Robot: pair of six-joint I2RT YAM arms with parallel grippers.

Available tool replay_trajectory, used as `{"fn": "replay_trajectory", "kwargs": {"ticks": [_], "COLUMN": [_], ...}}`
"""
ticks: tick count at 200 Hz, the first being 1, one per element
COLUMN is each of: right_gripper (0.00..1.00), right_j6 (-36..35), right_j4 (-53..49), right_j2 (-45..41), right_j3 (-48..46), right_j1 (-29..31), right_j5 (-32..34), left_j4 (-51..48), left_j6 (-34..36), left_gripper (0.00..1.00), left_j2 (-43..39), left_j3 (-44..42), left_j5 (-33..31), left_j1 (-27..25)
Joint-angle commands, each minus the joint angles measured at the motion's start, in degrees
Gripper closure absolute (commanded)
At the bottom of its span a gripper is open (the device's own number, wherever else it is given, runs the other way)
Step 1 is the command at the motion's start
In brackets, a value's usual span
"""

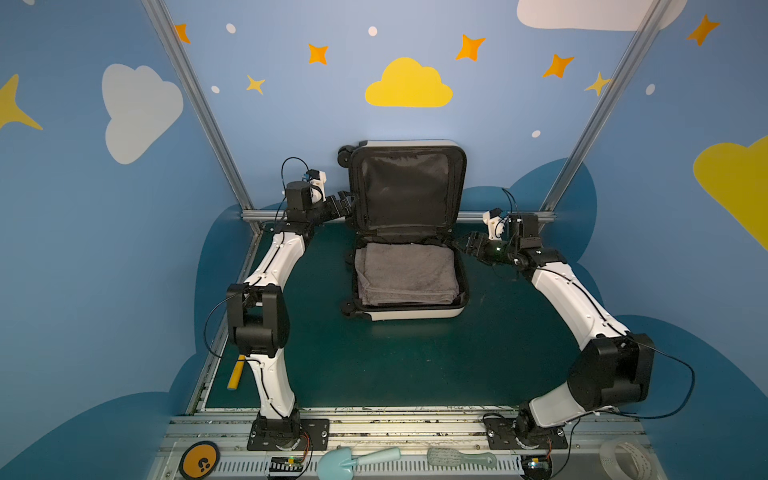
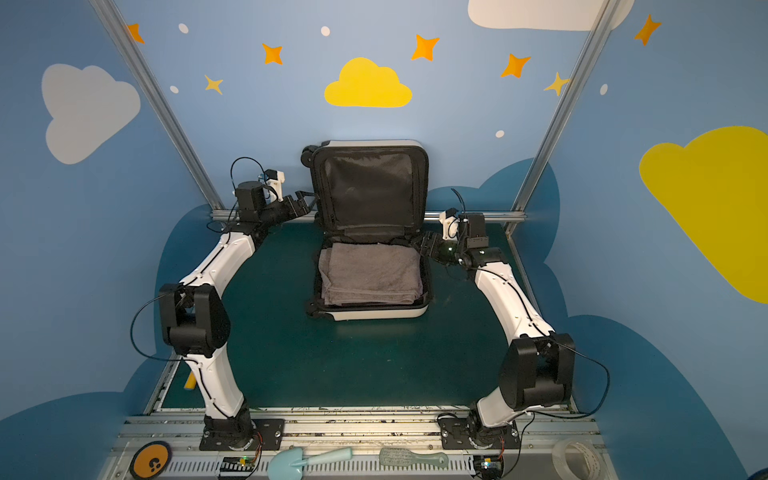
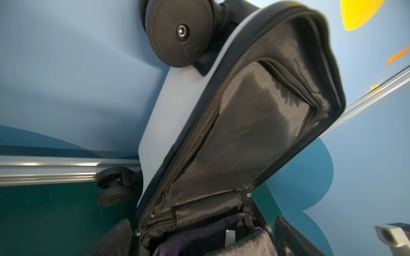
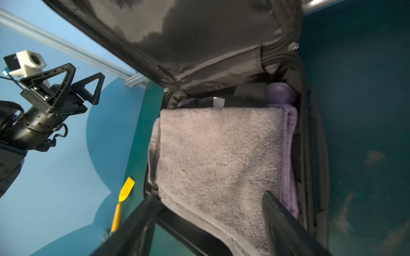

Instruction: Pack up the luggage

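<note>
- Green table [image 1: 395, 365] inside blue walls painted with clouds and stars.
- Luggage [image 1: 405, 187] sits mid-table toward the back wall. It is open: the lower half lies flat and the black-lined lid stands upright against the wall. In both top views the wheels are on its left side; one wheel [image 3: 177, 31] shows close in the left wrist view.
- Left arm [image 1: 266, 266]: base at the front left, elbow bent and raised. The forearm runs back along the table's left edge and the wrist turns inward at about mid-height of the lid.
- Right arm [image 1: 573, 299]: base at the front right, elbow pushed out to the right. The forearm slants back and inward, with the wrist low near the hinge.
- Gray towel [image 1: 405, 272], folded, fills the lower half.
- Left gripper [image 1: 345, 203] is at the lid's left edge; can't tell if it touches. The right wrist view shows its jaws spread with nothing between them [image 4: 86, 71].
- Right gripper [image 1: 465, 245] is just beside the rear right corner of the lower half. Its fingers [image 4: 286, 223] are wide apart and released, over a corner of the towel without pinching it.
- Purple cloth [image 4: 288, 155] is tucked beside and under the towel, on the right gripper's side.
- Yellow spatula [image 1: 236, 372] lies on the table's left edge, near the left arm's elbow.
- On the front rail, from left to right: an orange disc [image 1: 199, 461], a light blue shovel [image 1: 353, 459], a pale green brush [image 1: 461, 459] and a tape roll [image 1: 623, 459].
</note>
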Motion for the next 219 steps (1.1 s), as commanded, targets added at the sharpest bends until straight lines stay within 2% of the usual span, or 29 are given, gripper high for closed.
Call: {"fn": "replay_trajectory", "kwargs": {"ticks": [1,78,141,187,219], "right_gripper": [0.26,0.26,0.27,0.27,0.28], "right_j6": [0.86,1.24,1.29,0.96,0.88], "right_j4": [1.14,3.23,4.11,3.90,3.53], "right_j2": [0.49,4.34,6.35,7.84,8.30], "right_j3": [1.46,2.52,3.34,3.89,4.41], "right_j1": [1.61,4.28,5.33,5.72,5.89], "right_j5": [4.58,1.03,0.36,0.65,0.78], "left_j4": [3.59,9.58,16.04,20.45,22.16], "left_j6": [1.12,1.54,1.02,-1.01,-2.15], "left_gripper": [0.03,0.12,0.34,0.39,0.46], "left_j2": [2.60,10.11,14.13,16.21,17.22], "left_j3": [2.78,7.80,9.16,9.47,10.11], "left_j5": [1.62,1.30,2.49,3.19,3.43], "left_j1": [0.00,0.00,-0.10,-0.11,-0.22]}}
